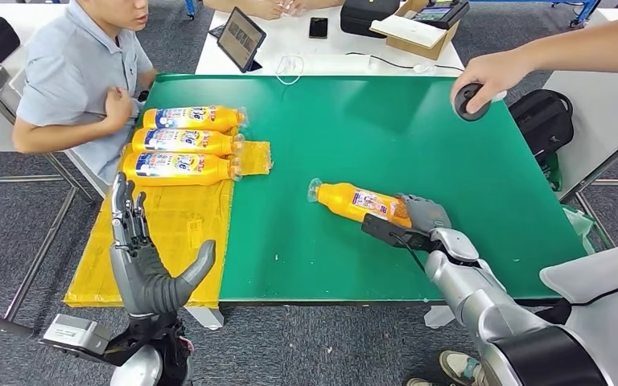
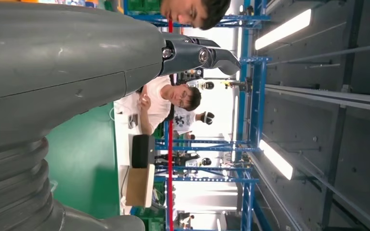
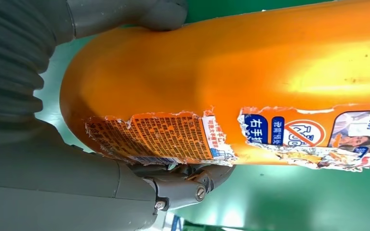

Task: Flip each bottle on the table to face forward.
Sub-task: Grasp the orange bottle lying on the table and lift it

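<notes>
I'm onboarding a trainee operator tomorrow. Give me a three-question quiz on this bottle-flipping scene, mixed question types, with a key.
1. True or false: the right hand grips the base end of the lone orange bottle lying on the green mat.
2. How many bottles lie side by side on the yellow sheet? A) two B) three C) five
3. Fill in: the left hand is raised over the yellow sheet, fingers apart, holding ____.

Key: 1 true; 2 B, the three bottles; 3 nothing.
</notes>
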Controlling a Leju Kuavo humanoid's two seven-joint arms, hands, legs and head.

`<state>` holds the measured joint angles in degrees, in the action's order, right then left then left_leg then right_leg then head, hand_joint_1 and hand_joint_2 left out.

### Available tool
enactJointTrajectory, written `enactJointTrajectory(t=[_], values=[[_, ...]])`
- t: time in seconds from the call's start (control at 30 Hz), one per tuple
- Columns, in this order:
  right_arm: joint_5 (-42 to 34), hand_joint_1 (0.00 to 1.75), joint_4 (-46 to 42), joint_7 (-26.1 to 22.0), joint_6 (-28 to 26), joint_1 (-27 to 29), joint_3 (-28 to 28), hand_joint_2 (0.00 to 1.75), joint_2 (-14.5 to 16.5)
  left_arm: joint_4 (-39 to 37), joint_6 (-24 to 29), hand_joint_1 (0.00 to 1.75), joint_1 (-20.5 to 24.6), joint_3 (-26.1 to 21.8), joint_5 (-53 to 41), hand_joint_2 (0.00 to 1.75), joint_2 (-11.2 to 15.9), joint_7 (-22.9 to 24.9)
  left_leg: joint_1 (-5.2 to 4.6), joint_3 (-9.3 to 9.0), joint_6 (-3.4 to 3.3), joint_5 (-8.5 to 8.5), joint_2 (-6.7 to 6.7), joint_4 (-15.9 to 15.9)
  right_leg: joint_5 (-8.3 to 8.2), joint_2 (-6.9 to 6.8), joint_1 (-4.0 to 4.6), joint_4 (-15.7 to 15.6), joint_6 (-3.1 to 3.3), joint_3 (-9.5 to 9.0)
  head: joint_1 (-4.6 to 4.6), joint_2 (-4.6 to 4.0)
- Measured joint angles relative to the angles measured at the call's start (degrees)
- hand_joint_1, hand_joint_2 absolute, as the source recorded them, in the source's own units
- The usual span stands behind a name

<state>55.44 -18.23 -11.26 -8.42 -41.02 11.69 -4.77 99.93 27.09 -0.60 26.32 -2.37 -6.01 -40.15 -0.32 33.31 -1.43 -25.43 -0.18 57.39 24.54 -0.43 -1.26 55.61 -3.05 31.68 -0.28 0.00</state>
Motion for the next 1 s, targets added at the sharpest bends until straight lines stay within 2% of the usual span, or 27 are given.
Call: enactJointTrajectory(t=[0.13,0.27,0.33,0.43,0.53,0.67,0.77,0.87,1.0], values=[[-4.06,1.75,0.01,-4.03,3.07,0.22,-2.10,1.75,0.05,-0.17,-1.48,0.00,-0.04,-0.03,0.42,1.75,0.00,0.04,0.02,-0.04,0.01,-0.01,0.00,-0.01,0.00,0.01,0.03,0.00,0.00,-0.05,0.01,0.00],[-6.43,1.75,-0.02,-7.65,3.78,0.83,-4.19,1.75,0.33,-0.38,-2.71,0.00,-0.11,-0.15,1.15,1.75,0.00,0.86,0.03,-0.16,0.03,-0.05,0.11,-0.02,0.00,0.10,0.05,0.00,0.01,-0.13,-0.01,0.00],[-8.60,1.75,-0.10,-11.97,4.08,1.36,-5.19,1.75,0.67,-0.76,-4.25,0.00,-0.15,-0.30,2.59,1.75,-0.01,3.41,0.04,-0.23,0.05,-0.07,0.15,-0.02,0.00,0.12,0.06,0.00,0.01,-0.21,0.01,0.00],[-14.22,1.75,-1.08,-21.33,4.46,3.36,-7.37,1.75,2.33,-2.42,-7.06,0.00,-0.37,-0.87,5.88,1.75,-0.05,9.11,0.06,-0.25,0.05,-0.08,0.27,-0.04,-0.01,0.22,0.08,0.00,0.03,-0.23,0.00,0.00],[-23.72,1.75,-5.69,-27.04,6.00,7.30,-8.93,1.75,5.20,-5.03,-10.09,0.00,-0.86,-1.48,11.21,1.75,-0.49,13.86,0.09,-0.21,0.07,-0.06,0.31,-0.04,-0.01,0.27,0.10,0.03,0.04,-0.18,-0.01,0.00],[-38.16,1.75,-18.58,-28.71,5.99,14.78,-7.10,1.75,9.26,-8.03,-13.49,0.00,-2.31,-2.03,19.25,1.75,-1.19,17.73,0.10,0.14,0.08,-0.02,0.23,-0.04,-0.01,0.23,0.11,0.11,0.04,0.15,-0.02,0.00],[-41.71,1.75,-26.28,-28.87,5.17,18.23,-4.80,1.75,10.98,-9.28,-13.98,0.00,-3.00,-2.18,21.09,1.75,-1.32,18.15,0.09,0.30,0.08,-0.03,0.20,-0.03,0.00,0.21,0.09,0.12,0.04,0.30,-0.02,0.00],[-45.11,1.75,-33.55,-28.87,3.53,21.34,-2.51,1.75,11.43,-9.85,-14.24,0.00,-3.41,-2.24,21.90,1.75,-1.38,17.81,0.06,0.43,0.07,-0.03,0.06,-0.03,0.02,0.11,0.06,0.10,0.03,0.36,0.00,0.00],[-47.59,1.75,-42.52,-28.87,2.43,25.07,1.79,1.75,11.62,-9.99,-16.15,0.00,-4.06,-2.01,20.09,1.75,-1.17,14.77,0.04,0.48,0.07,-0.05,0.06,-0.03,0.02,0.13,0.05,0.07,0.03,0.43,0.00,0.00]])
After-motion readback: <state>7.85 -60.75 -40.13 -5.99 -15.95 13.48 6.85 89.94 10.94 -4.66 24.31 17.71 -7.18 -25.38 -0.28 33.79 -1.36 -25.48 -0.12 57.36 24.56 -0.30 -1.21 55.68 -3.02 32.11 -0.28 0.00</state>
